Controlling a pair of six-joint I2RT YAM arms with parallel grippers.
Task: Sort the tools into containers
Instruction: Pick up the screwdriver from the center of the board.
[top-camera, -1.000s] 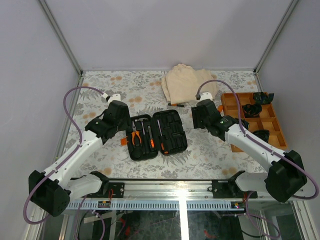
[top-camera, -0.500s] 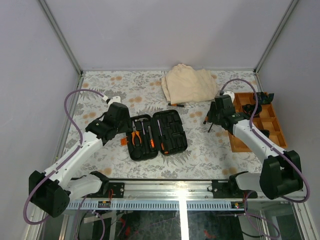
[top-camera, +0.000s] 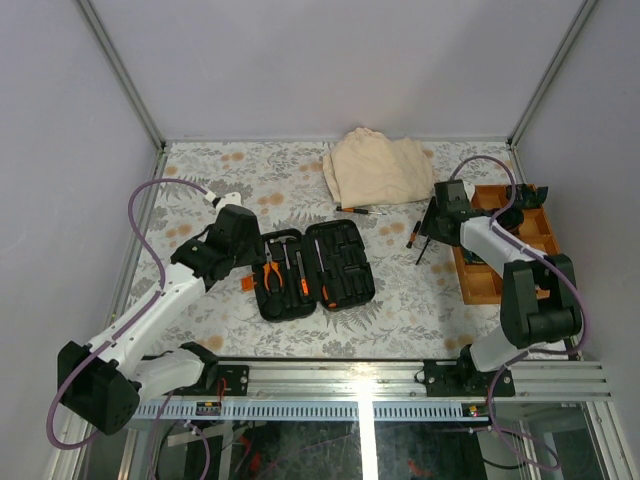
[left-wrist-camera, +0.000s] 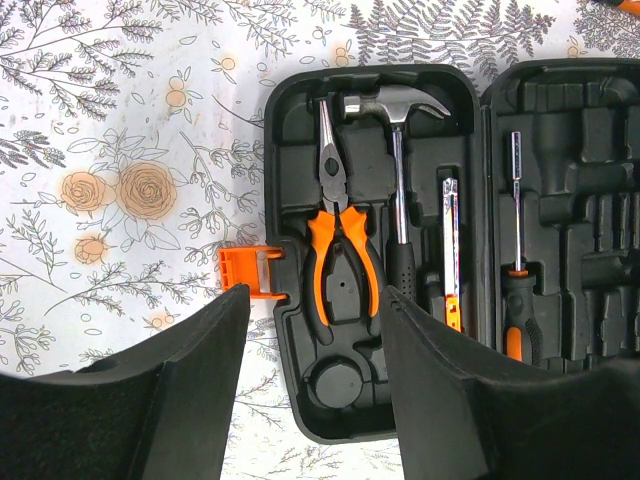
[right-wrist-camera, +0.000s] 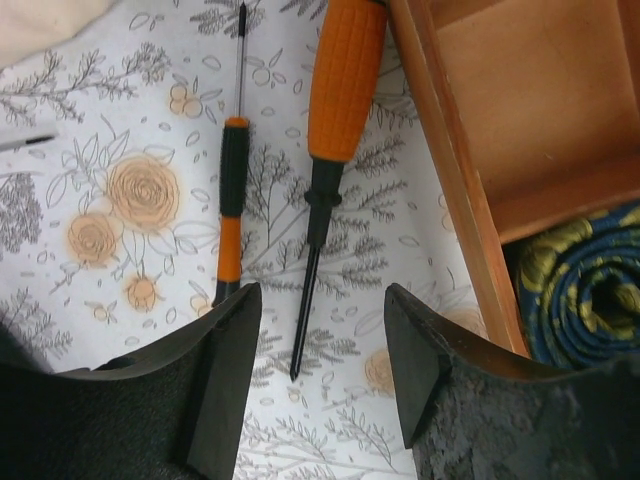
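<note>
- Inside the open case (top-camera: 315, 270) on the counter (top-camera: 220, 180), pliers (left-wrist-camera: 340, 250) and hammer (left-wrist-camera: 398, 180) already sit in slots.
- Beside the wooden tray (right-wrist-camera: 452, 180), a fat screwdriver (right-wrist-camera: 345, 80) and a slim screwdriver (right-wrist-camera: 232, 200) lie loose, not yet sorted.
- Left pincer (left-wrist-camera: 312, 300) hangs over the case, right pincer (right-wrist-camera: 322, 300) over the screwdrivers; both part-open and empty.

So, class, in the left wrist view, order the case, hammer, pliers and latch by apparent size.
1. case
2-3. hammer and pliers: alike in length, and the hammer's lower end is hidden, so unranked
4. latch
</note>
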